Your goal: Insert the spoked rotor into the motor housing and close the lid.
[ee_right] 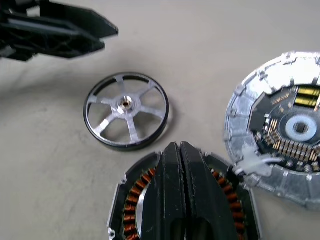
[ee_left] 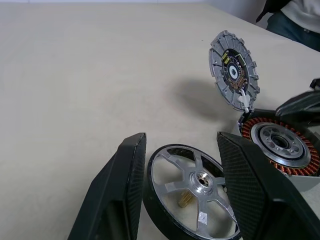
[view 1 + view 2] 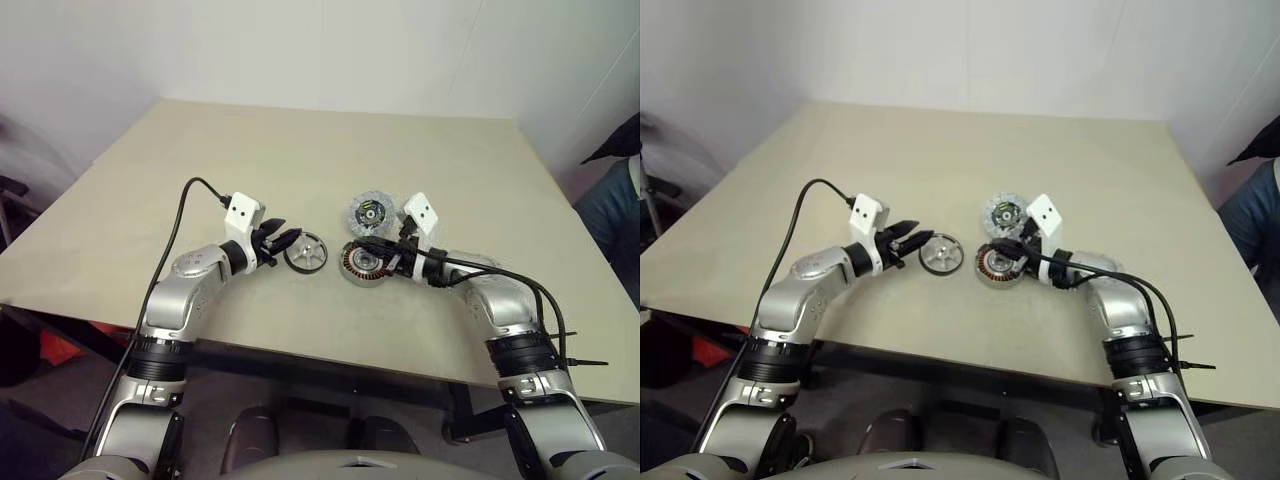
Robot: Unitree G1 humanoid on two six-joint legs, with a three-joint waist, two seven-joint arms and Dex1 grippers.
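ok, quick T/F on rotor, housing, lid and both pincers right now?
1. The spoked rotor is already seated in the motor housing. False: it lies on the table beside the housing.
2. The left pincer is open. True.
3. The right pincer is open. False: its fingers are pressed together over the housing.
4. The lid covers the housing. False: it is swung open, the windings bare.
5. The left pincer's fingers are clear of the rotor. True.

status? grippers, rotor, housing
Left gripper open, fingers clear of rotor, flat on table. Right gripper shut over open housing. Lid hinged up. Nothing in the way.
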